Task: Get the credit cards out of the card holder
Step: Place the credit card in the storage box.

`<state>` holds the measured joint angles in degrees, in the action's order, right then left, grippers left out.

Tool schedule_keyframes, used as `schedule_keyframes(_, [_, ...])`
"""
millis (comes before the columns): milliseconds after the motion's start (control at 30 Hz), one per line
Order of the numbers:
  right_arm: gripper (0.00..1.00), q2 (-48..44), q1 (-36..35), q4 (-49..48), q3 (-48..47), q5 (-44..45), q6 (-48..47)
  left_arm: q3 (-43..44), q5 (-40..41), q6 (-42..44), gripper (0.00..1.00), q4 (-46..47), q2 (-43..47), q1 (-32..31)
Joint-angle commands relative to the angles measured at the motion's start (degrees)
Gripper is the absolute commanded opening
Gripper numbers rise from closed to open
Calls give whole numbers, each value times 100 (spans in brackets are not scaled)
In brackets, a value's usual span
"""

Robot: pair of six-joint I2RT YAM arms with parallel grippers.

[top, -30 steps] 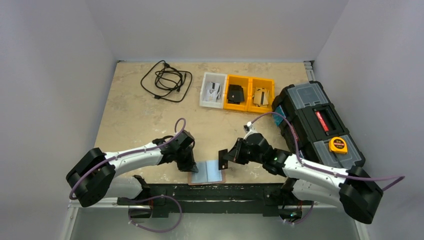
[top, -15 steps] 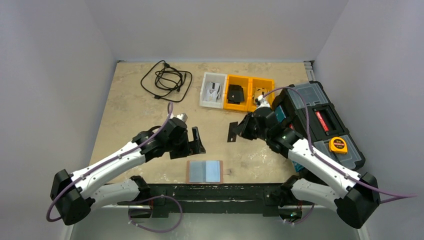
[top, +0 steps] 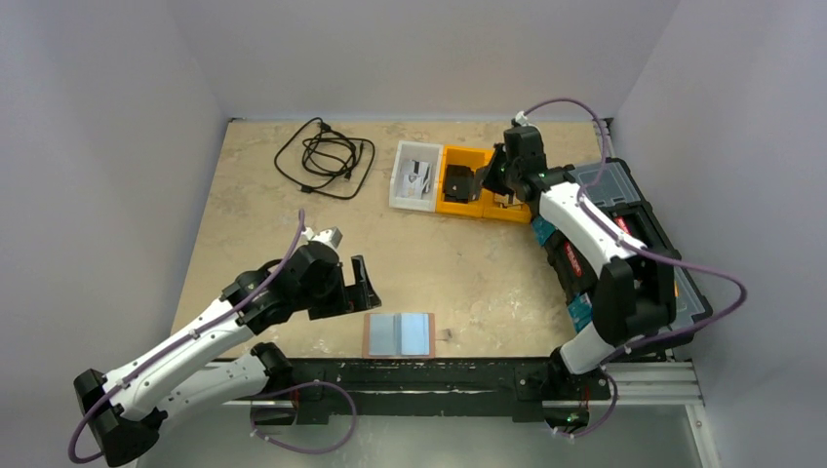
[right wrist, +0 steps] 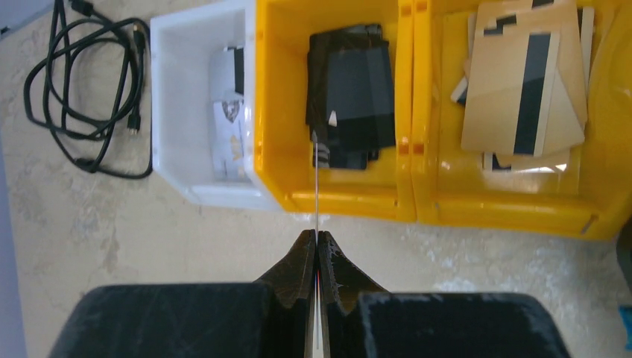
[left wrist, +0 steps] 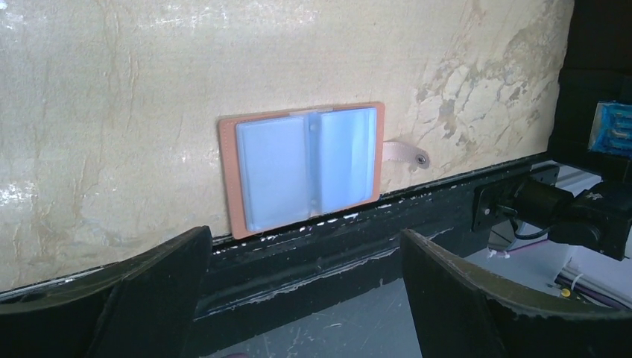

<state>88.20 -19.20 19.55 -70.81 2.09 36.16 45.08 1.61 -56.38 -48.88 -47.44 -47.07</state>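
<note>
The card holder [top: 399, 334] lies open and flat at the near edge of the counter [top: 263, 214], about midway along that edge. Its reddish-brown cover faces down and two pale blue panels face up. The left pincer [top: 353, 285] hangs above the counter just to the left of the holder and a little farther from the near edge, not touching it. Its jaws stand wide with nothing between them. In the left wrist view the holder shows between the two dark fingers [left wrist: 149, 298], and a small strap [left wrist: 406, 154] with a snap sticks out from the holder's right side.

The right pincer [right wrist: 317, 237] is well away, over the row of trays near the far edge. It is closed tight on a thin card [right wrist: 317, 179] that pokes out past the fingertips over the near wall of the middle yellow tray [right wrist: 283, 112], which holds black pieces [right wrist: 354, 93]. A white tray [right wrist: 168, 112] sits to the left of the yellow one. Another yellow tray [right wrist: 604, 149] with tan striped cards [right wrist: 522, 89] sits to its right.

That thin card is seen edge-on, so its face and colour cannot be made out. Whether the blue panels in the holder are cards or bare sleeves is not clear. In the top view the right arm covers part of the black toolbox [top: 624, 234] and the rightmost tray. A coiled black cable [top: 325, 156] lies toward the far left corner.
</note>
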Motion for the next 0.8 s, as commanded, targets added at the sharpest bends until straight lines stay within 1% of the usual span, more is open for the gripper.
schedule_keyframes(0, [0, 764, 61, 5, -1008, 231, -484, -112, 80, -3, 97, -202, 257, -22])
schedule_keyframes(133, [0, 1764, 88, 237, -1812, 129, -583, -98, 81, -13, 97, -309, 385, -22])
schedule_keyframes(367, [0, 2932, 86, 570, -2855, -40, -590, -27, 117, 0, 97, -527, 587, -22])
schedule_keyframes(500, [16, 3198, 96, 686, -3194, -98, -615, -47, 136, -21, 97, -592, 648, -22])
schedule_keyframes(667, [35, 3166, 88, 975, -3441, -49, -627, -43, 123, -37, 97, -567, 616, -22])
schedule_keyframes(700, [38, 3112, 88, 1018, -3437, -33, -628, -43, 123, -34, 97, -556, 601, -24])
schedule_keyframes(767, [40, 2933, 83, 1116, -3391, 103, -630, -25, 134, -20, 97, -533, 564, -22])
